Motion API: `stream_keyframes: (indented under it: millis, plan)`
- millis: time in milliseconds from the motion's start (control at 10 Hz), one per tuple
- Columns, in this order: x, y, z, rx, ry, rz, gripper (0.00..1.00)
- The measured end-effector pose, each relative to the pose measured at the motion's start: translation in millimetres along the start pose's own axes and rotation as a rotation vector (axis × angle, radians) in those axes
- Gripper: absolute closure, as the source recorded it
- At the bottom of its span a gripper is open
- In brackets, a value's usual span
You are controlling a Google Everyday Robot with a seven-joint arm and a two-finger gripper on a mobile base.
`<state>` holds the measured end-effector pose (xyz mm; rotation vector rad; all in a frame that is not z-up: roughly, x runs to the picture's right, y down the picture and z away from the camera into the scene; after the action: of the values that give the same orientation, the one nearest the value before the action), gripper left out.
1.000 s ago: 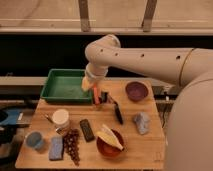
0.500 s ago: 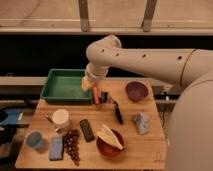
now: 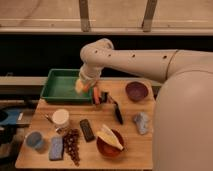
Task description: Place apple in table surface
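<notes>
The apple (image 3: 81, 86) is a small orange-yellow round fruit held in my gripper (image 3: 83, 84), a little above the right edge of the green tray (image 3: 59, 85). The gripper hangs from the pale arm that reaches in from the right and is shut on the apple. The wooden table surface (image 3: 135, 150) lies below and in front. An orange carrot (image 3: 95, 96) lies on the table just right of the gripper and below it.
A purple bowl (image 3: 136, 91) stands at back right. A black tool (image 3: 117, 112), a grey-blue lump (image 3: 141, 122), a red bowl with a yellow wedge (image 3: 110, 142), a black bar (image 3: 87, 130), grapes (image 3: 73, 145), a white cup (image 3: 61, 119), a blue sponge (image 3: 56, 148) and a blue cup (image 3: 35, 140) fill the table.
The gripper with the apple has shifted slightly to the left, toward the tray's right edge. The things on the table have not moved.
</notes>
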<state>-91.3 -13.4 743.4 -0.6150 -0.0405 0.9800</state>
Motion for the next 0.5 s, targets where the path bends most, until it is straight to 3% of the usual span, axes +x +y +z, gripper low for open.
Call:
stream_keyframes:
  millis: [200,500]
  plan:
    - [7.3,-3.9,15.9,-0.018,0.056,0.133,1.0]
    - [16.8,-6.6,27.9,-0.039,0.1,0.292,1.0]
